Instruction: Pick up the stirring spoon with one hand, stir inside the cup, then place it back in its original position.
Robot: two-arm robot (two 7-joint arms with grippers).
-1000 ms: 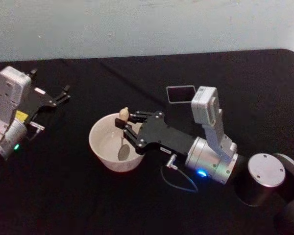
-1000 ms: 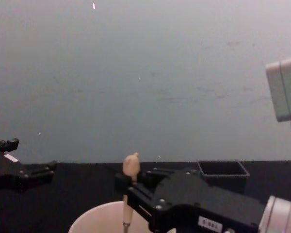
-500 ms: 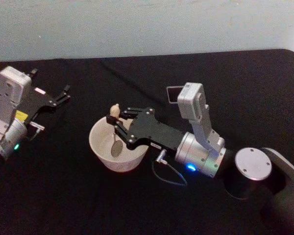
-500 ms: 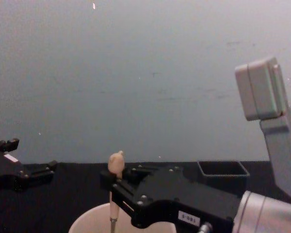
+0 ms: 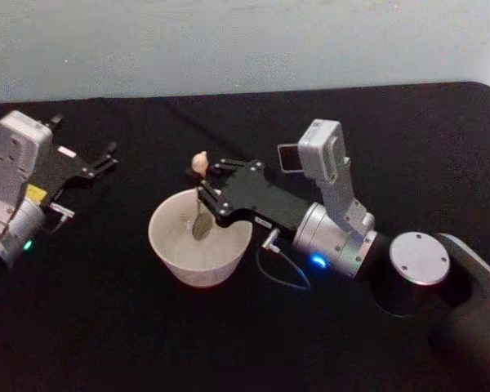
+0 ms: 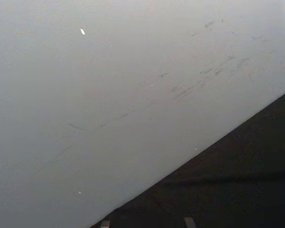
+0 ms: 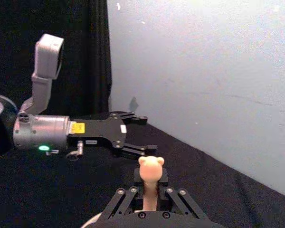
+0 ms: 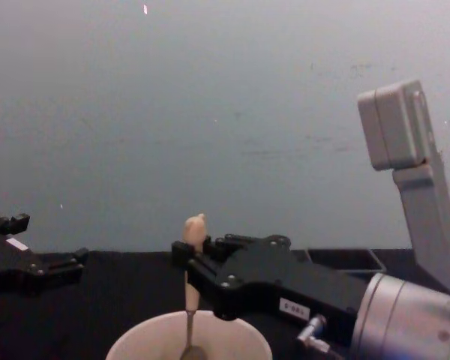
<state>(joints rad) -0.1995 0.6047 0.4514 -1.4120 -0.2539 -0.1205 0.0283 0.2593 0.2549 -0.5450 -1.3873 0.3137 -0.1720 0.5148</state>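
**Right hand (image 5: 202, 190) grips the stirring spoon (image 5: 199, 162) over the cup (image 5: 188, 265)**

Right hand reaches in from the right, low over the black surface (image 5: 106, 327), and its fingers are closed narrow on the pale beige handle of the stirring spoon, just below the small animal-shaped knob. The spoon stands almost upright. Its knob rises above the fingers, and its thin metal neck runs down past the rim into the cup. Its small shiny bowl sits inside the cup, toward the far right part of the hollow. Whether the bowl touches the cup's floor I cannot tell.

The cup is wide, round and cream-coloured. It stands near the middle of the surface, just left of the right wrist, and the hand's fingertips hang over its far right rim.

The dark square holder (image 5: 287, 158) stands farther back and to the right of the cup, apart from it. The pale camera housing on the right wrist partly covers it. From the chest view its top edge peeks out behind the hand.

The left hand (image 5: 86, 140) rests at the far left of the surface, well apart from the cup, with its fingers spread wide and holding nothing. A pale wall (image 5: 229, 41) rises behind the far edge of the surface.
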